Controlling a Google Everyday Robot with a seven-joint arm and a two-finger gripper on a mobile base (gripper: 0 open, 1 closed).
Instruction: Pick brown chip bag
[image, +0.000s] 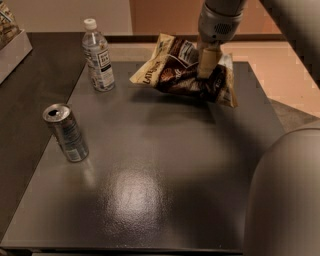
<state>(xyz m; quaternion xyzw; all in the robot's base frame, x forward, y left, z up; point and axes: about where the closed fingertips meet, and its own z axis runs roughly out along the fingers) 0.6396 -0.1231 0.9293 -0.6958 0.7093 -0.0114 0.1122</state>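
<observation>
The cream two-finger gripper (209, 64), its arm cut off by the top edge, is clenched on the crinkled dark-brown chip bag (172, 76). The bag hangs above the dark table (150, 200), right of the clear plastic water bottle (98, 60). The gripper's fingertips are buried in the bag's folds.

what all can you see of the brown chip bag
The brown chip bag is crinkled and glossy, dark brown with cream-yellow edges, white lettering and a white label panel near its top. It sits tilted at the far side of the dark table and appears to hang just clear of it, with a shadow underneath. The gripper reaches in from above, its fingers closed on the bag's upper right part. Nothing else touches it; the water bottle stands apart.
</observation>
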